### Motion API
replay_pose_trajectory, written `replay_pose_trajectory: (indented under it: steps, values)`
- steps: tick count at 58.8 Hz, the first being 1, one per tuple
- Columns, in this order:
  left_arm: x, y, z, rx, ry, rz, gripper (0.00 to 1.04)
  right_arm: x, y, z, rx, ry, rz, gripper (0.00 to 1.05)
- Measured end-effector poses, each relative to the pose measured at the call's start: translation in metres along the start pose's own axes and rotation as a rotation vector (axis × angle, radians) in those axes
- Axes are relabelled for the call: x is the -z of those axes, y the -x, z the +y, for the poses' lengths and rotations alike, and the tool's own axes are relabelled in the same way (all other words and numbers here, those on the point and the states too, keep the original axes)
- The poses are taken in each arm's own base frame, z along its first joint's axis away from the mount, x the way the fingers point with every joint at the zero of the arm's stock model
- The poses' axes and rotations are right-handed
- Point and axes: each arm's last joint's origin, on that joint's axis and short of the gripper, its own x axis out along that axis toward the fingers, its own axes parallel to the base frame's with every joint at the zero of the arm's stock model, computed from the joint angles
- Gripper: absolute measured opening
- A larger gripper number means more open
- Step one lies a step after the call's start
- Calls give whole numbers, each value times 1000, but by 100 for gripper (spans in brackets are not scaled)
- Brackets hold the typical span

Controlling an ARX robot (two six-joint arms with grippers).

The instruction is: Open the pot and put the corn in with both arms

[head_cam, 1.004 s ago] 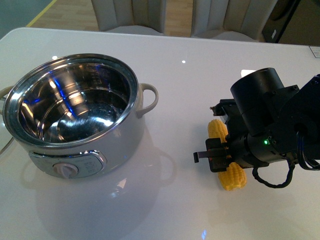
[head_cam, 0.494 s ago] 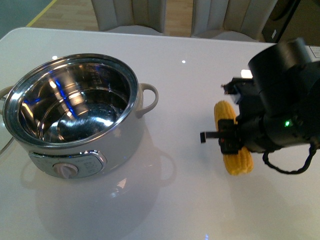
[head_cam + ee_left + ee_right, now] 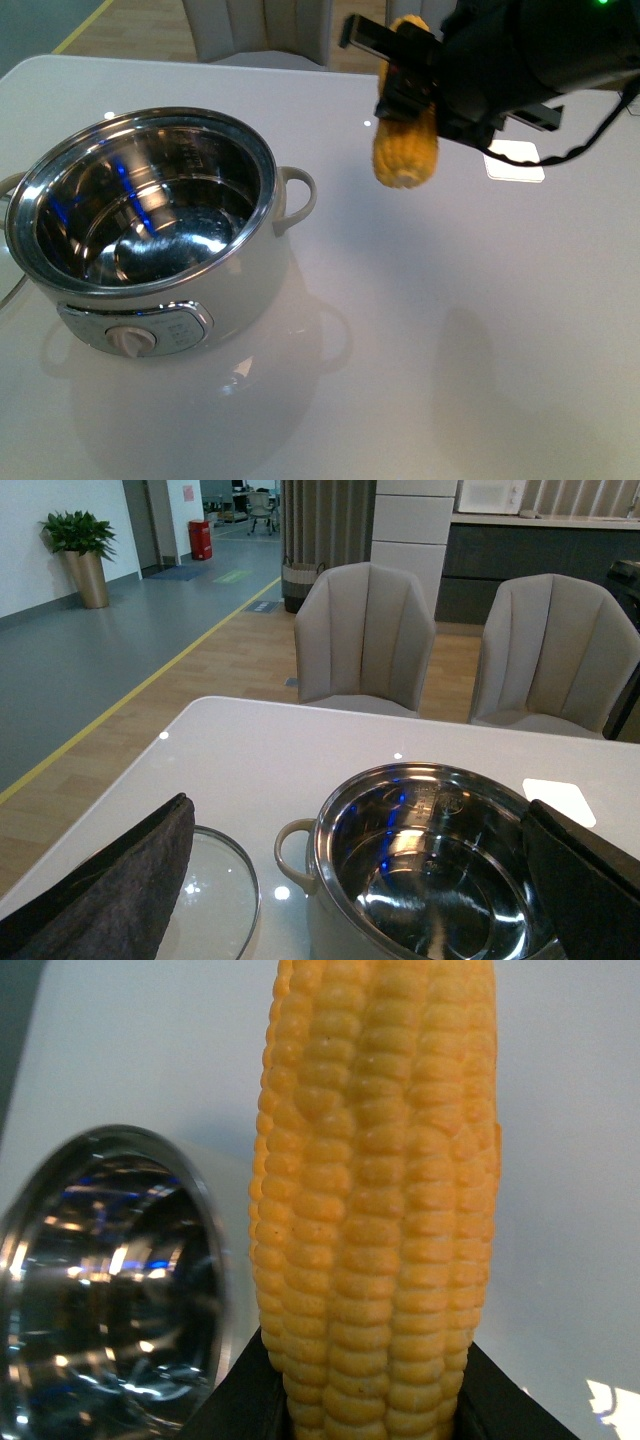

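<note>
The cream-white pot (image 3: 250, 285) stands uncovered at the left of the table, its steel inside bare. My right gripper (image 3: 408, 85) is shut on the yellow corn (image 3: 405, 150), which hangs upright in the air to the right of the pot and behind it. In the right wrist view the corn (image 3: 375, 1210) fills the middle between the dark fingers (image 3: 235, 1405), with the pot's rim (image 3: 205, 1260) beside it. My left gripper (image 3: 357, 808) is open and held level in front of the pot (image 3: 330, 880), its padded fingers (image 3: 110, 890) wide apart with nothing between them.
A glass lid (image 3: 215, 900) lies flat on the table beside the pot's loop handle (image 3: 290, 845). A white square tile (image 3: 515, 160) lies at the back right. Two grey chairs (image 3: 365, 630) stand behind the table's far edge.
My right gripper has lifted the corn off the table at the front right and carried it up, back and left, closer to the pot. The pot has not moved.
</note>
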Motion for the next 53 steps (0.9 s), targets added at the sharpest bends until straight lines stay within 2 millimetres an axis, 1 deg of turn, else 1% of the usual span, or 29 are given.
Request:
replay_pose_trajectory:
  steps: [7, 11, 14, 23, 35, 42, 53]
  values:
    - [0, 0, 0, 0, 0, 0, 98, -3, -6, 30, -59, -13, -4, 23]
    - [0, 0, 0, 0, 0, 0, 98, -2, -10, 42, -82, -19, 2, 23]
    - [0, 0, 0, 0, 0, 0, 98, 1, -15, 53, -99, -19, 13, 23]
    - [0, 0, 0, 0, 0, 0, 98, 14, -28, 77, -130, -10, 61, 23]
    - [0, 0, 0, 0, 0, 0, 98, 29, -41, 93, -158, -22, 125, 23]
    - [0, 0, 0, 0, 0, 0, 98, 37, -45, 101, -184, -22, 158, 23]
    - [0, 0, 0, 0, 0, 0, 98, 52, -53, 119, -220, 3, 220, 23]
